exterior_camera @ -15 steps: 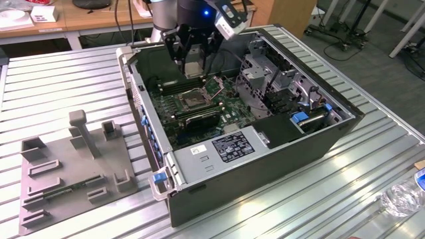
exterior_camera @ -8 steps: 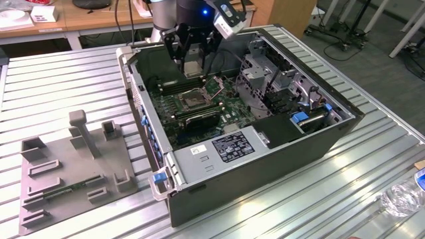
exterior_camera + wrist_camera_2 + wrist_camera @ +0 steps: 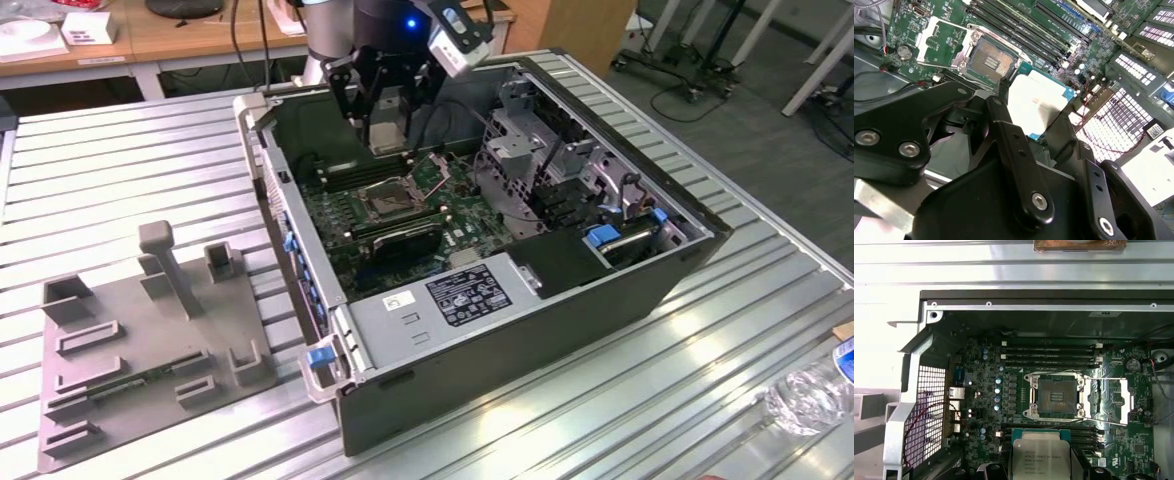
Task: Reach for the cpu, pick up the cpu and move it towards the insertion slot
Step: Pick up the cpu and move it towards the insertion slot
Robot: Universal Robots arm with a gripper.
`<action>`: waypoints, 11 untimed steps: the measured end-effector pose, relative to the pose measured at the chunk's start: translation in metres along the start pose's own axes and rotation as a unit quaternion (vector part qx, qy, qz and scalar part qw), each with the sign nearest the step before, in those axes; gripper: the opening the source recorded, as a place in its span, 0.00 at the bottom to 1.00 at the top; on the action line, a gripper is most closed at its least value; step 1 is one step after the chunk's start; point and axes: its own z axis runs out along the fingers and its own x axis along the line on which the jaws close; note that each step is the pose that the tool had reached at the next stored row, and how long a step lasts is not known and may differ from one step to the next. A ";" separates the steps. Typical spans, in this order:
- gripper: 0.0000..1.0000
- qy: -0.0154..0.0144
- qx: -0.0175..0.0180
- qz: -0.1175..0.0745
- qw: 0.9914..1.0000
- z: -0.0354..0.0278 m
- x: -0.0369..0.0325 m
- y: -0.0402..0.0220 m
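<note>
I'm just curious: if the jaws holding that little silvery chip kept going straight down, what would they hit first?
Probably the square metal-framed socket; the gripper holds the silvery square chip roughly over it. Depth is uncertain.

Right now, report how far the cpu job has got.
Done: the cpu is off the grey fixture plate and held in the gripper, inside the open computer case. In hand: it hangs above the motherboard, roughly over the insertion slot. Left: the slot's dark centre is bare and its metal frame stands open, so the cpu has not reached it.
</note>
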 end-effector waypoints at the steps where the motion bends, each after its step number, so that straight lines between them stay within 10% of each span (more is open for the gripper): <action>1: 0.54 0.000 0.000 0.000 1.000 0.0000 0.0000 0.0002; 11: 0.54 0.000 0.000 0.000 1.000 0.0005 0.0000 0.0031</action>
